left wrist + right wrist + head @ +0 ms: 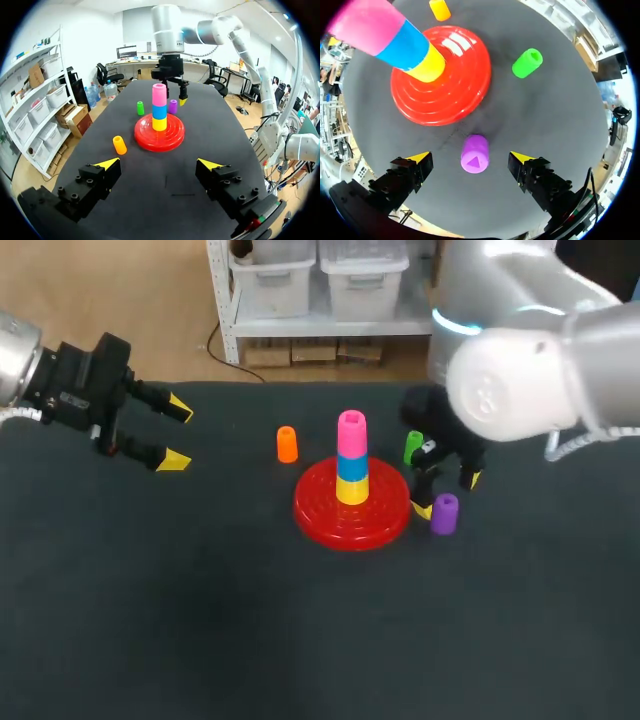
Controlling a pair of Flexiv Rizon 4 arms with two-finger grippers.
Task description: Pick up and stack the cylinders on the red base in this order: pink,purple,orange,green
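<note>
Now right fingers [420,159] point down, open, empty, over the purple cylinder [474,155] beside the base [445,90] — left fingers [107,164] open, far off.

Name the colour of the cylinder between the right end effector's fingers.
Purple cylinder, clearest in right wrist view.

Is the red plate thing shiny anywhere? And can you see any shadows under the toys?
Yes. In the right wrist view, white glints streak the top of the red base. In the head view, only small pale glints dot its ridges. In the left wrist view, its far side has a soft sheen. Shadows hardly show on the dark table in any view.
</note>
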